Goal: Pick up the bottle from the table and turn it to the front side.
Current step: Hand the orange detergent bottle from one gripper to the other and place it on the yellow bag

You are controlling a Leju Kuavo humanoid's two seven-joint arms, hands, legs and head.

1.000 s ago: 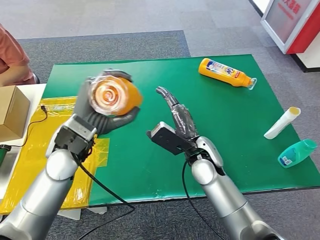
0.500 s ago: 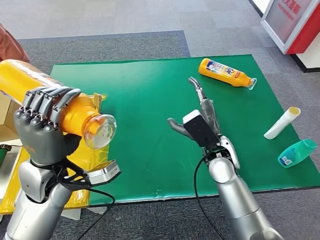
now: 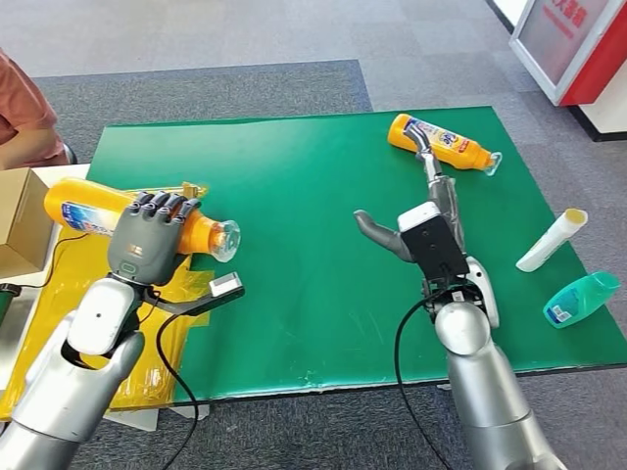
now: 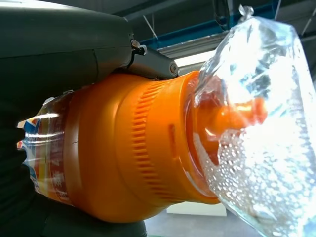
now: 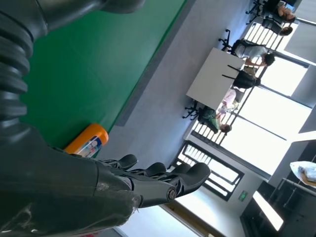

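Note:
My left hand [image 3: 152,240] grips an orange bottle [image 3: 81,210] lying sideways over the table's left end, its clear cap [image 3: 227,235] pointing toward the table's middle. Up close, the orange bottle [image 4: 123,148] and its clear cap [image 4: 257,123] sit against my left hand [image 4: 56,49]. My right hand [image 3: 425,211] is open above the green mat [image 3: 296,196], fingers stretched toward a second orange bottle [image 3: 440,142] lying at the far right. The right wrist view has my right hand [image 5: 149,182] with straight fingers and that bottle's end [image 5: 86,140] beyond it.
A white tube [image 3: 553,240] and a teal bottle [image 3: 583,299] lie at the mat's right edge. A yellow sheet [image 3: 81,294] covers the table's left end, with a cardboard box [image 3: 23,220] beside it. A person's sleeve [image 3: 25,113] is at far left.
My left hand has lowered and turned the held bottle so it lies flat with its cap pointing right. My right hand moved further away and to the right, toward the second orange bottle.

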